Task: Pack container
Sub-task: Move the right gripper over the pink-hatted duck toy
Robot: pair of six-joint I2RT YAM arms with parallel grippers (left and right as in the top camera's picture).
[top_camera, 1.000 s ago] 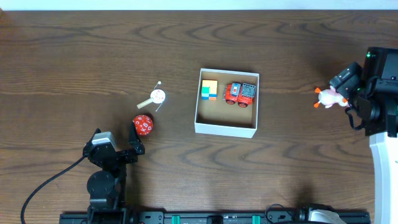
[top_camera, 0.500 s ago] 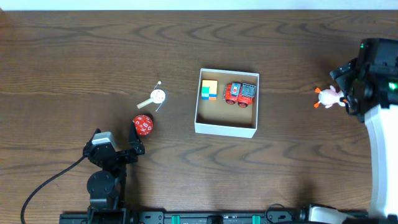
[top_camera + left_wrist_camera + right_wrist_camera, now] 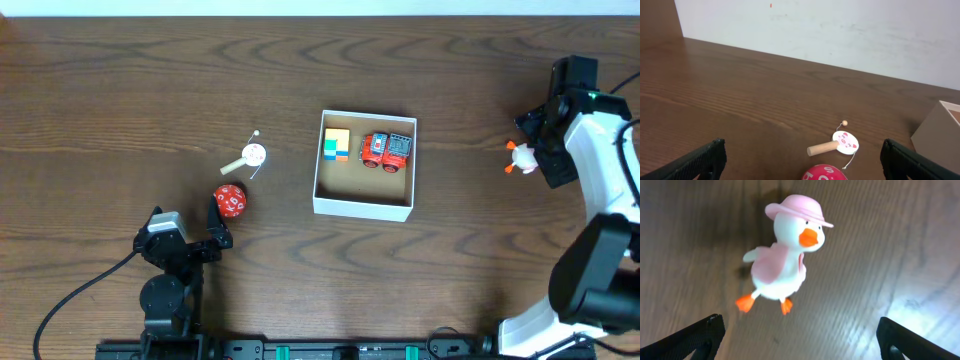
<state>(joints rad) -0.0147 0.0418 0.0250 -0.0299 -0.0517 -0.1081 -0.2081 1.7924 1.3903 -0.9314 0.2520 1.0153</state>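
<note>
Right tool (image 3: 800, 332): fingers spread wide, nothing gripped. It hangs over a small white duck w/ pink hat (image 3: 782, 265), which apparently lies flat on the brown worktop (image 3: 450, 60) near the right edge, clear of both fingers.

Left tool (image 3: 187, 220): likewise spread wide and empty, low at front-left of the worktop. A red numbered die (image 3: 230, 200) sits just beyond its fingertips; a round paddle toy w/ wooden handle and bead on a string (image 3: 250, 156) lies farther on.

Container (image 3: 362, 208): white box, tan inside, at mid-worktop and well apart from both tools. It holds a multicoloured block (image 3: 337, 144) on its left side and a red toy car (image 3: 386, 151) on its right, approx. side by side.
</note>
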